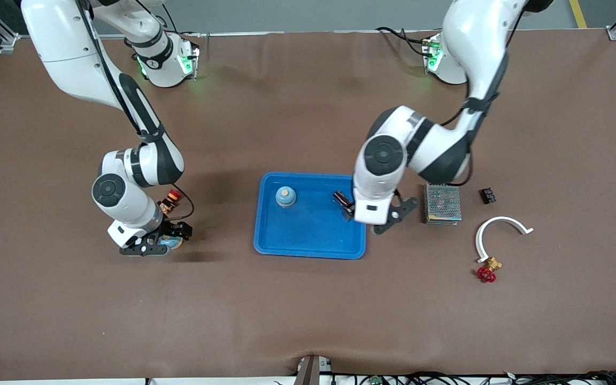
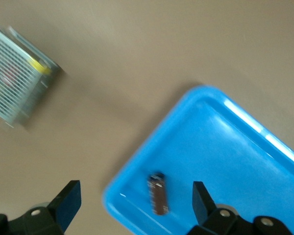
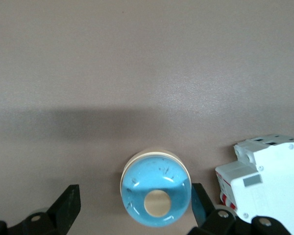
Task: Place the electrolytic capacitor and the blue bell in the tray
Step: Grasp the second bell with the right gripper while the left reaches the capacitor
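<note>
The blue tray [image 1: 308, 235] lies mid-table. A blue bell [image 1: 285, 197] with a tan knob stands in it. The dark electrolytic capacitor [image 1: 341, 200] lies in the tray by the rim toward the left arm's end. My left gripper [image 1: 352, 214] hovers open over it; in the left wrist view the capacitor [image 2: 158, 194] lies loose on the tray [image 2: 235, 147] between the spread fingers of my left gripper [image 2: 135, 197]. My right gripper [image 1: 161, 240] is low and open around a second blue bell [image 3: 156, 200] on the table; its gripper [image 3: 134, 203] straddles the bell.
A white circuit breaker [image 3: 264, 181] lies beside the second bell, and a red and yellow part [image 1: 170, 200] lies by the right wrist. Toward the left arm's end are a grey mesh box [image 1: 443, 203], a small black part [image 1: 487, 195], a white curved clip [image 1: 500, 227] and a red-handled brass valve [image 1: 487, 271].
</note>
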{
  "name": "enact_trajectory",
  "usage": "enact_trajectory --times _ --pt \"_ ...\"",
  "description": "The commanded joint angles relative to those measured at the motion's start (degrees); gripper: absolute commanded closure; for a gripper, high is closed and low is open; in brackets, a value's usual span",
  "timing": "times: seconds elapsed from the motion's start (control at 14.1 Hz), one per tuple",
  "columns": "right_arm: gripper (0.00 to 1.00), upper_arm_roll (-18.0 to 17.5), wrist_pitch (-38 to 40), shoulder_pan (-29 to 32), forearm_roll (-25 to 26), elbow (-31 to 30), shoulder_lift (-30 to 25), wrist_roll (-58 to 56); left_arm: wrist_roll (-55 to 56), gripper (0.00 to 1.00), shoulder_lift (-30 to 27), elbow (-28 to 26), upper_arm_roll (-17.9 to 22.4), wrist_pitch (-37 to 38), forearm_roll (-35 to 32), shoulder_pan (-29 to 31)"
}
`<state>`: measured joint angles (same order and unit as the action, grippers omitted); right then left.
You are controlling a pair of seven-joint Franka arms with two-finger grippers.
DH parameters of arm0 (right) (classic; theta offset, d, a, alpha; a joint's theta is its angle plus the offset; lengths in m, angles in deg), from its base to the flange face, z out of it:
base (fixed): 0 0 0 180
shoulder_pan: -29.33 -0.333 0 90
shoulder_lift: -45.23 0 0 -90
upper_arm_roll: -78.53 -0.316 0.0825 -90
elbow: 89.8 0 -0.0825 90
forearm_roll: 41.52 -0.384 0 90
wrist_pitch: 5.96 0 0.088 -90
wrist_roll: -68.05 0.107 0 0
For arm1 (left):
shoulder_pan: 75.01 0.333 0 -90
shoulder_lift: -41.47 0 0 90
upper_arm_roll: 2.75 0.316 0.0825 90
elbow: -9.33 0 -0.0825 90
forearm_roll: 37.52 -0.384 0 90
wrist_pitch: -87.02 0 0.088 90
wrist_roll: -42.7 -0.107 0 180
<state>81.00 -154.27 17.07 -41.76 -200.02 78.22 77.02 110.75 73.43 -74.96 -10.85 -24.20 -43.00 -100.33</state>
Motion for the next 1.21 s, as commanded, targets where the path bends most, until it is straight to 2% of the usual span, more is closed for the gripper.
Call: enact_trajectory --times 0.0,0.28,0.64,0.78,0.92,1.13 --pt "0.0 -1.0 -1.5 1.7 1.1 -0.5 0.4 -0.4 -9.9 0.0 -4.1 -1.1 -0.3 4.9 -0.8 5.2" --pt "0.0 -1.0 -2.8 1.9 1.1 -0.5 1.4 -0.6 -25.7 0.0 -8.7 -1.5 -0.5 10.4 -0.8 12.6" --pt "0.0 -1.0 -3.3 2.1 1.1 -0.5 2.3 -0.6 -47.4 0.0 -13.1 -5.1 -0.5 10.7 -0.8 22.5" --pt "0.0 -1.0 -3.3 2.1 1.1 -0.5 2.7 -0.6 -52.1 0.0 -13.8 -6.8 -0.6 9.3 -0.8 25.4" --pt "0.0 -1.0 -3.3 2.1 1.1 -0.6 2.7 -0.7 -54.4 0.0 -15.0 -11.0 -0.5 5.9 -0.9 26.6" --pt "0.0 -1.0 -3.2 2.2 1.1 -0.6 2.7 -0.7 -57.0 0.0 -20.1 -25.0 -0.8 -7.7 -1.0 30.3"
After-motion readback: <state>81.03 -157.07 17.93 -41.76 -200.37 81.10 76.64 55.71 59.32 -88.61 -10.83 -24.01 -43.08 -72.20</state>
